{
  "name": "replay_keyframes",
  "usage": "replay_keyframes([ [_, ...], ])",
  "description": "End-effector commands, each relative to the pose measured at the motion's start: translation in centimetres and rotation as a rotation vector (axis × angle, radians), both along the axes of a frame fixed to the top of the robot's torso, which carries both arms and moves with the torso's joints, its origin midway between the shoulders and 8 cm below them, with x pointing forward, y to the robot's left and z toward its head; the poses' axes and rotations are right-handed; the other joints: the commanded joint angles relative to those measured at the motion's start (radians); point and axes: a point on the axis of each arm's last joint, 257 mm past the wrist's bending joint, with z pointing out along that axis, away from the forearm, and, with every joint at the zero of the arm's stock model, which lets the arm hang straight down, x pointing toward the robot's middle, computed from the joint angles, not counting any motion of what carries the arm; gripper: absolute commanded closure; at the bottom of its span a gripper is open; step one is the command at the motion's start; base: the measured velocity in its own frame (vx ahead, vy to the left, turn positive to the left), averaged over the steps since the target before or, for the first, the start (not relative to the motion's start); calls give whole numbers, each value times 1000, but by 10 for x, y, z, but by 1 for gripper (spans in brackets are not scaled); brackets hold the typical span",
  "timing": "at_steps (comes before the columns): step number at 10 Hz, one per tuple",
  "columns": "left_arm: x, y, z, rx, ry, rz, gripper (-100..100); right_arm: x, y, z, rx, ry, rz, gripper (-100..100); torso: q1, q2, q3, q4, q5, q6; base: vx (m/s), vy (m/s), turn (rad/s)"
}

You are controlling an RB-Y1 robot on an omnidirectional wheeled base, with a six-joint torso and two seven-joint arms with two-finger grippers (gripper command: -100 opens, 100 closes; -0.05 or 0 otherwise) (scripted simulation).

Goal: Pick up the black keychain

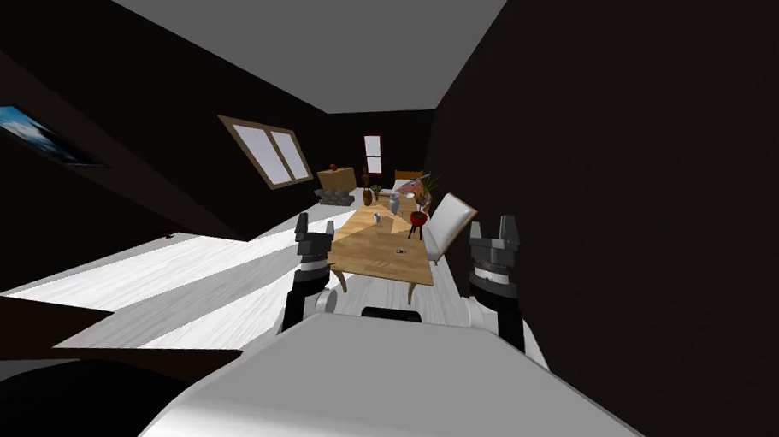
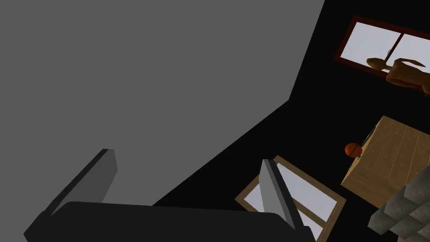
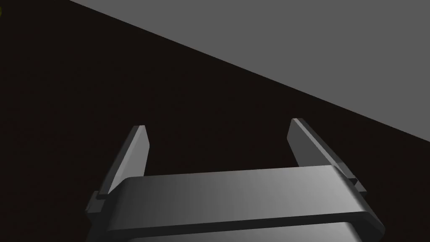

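Note:
A small black keychain (image 1: 399,251) lies on the near part of a long wooden table (image 1: 365,260) ahead of me in the head view. My left gripper (image 1: 315,229) is raised at the table's near left corner, fingers open and empty; its wrist view shows the same open gripper (image 2: 187,161). My right gripper (image 1: 492,228) is raised to the right of the table, beside a white chair (image 1: 448,222), also open and empty, as its wrist view confirms (image 3: 218,128). Both grippers are well short of the keychain.
Further along the table stand a red object with dark legs (image 1: 418,218), a grey vase (image 1: 394,203), a small cup (image 1: 377,218) and other small items. A wooden cabinet (image 1: 336,179) is at the far wall. Dark walls run along both sides, close on my right. White floor (image 1: 169,278) lies to my left.

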Motion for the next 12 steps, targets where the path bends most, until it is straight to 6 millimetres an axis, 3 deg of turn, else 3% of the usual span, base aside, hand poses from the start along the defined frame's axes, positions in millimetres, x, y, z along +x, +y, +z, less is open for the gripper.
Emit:
replay_keyframes([
  [1,0,0,0,0,0,0,0,2,3,-3,-39,12,9,-100,0,0,0,0,0,0,-16,-27,102],
  [5,0,0,0,0,0,0,0,15,14,-28,-194,79,28,-100,-6,3,1,1,-1,0,-43,-78,208],
  [8,0,0,0,0,0,0,0,28,16,-64,-341,165,29,-100,-8,5,3,1,-2,-1,-76,-103,348],
  [9,0,0,0,0,0,0,0,28,16,-64,-347,166,32,-100,-8,4,2,1,-2,0,-36,-70,69],
  [12,0,0,0,0,0,0,0,39,8,-116,-514,280,22,-100,-5,2,1,0,-1,0,-53,-50,365],
])
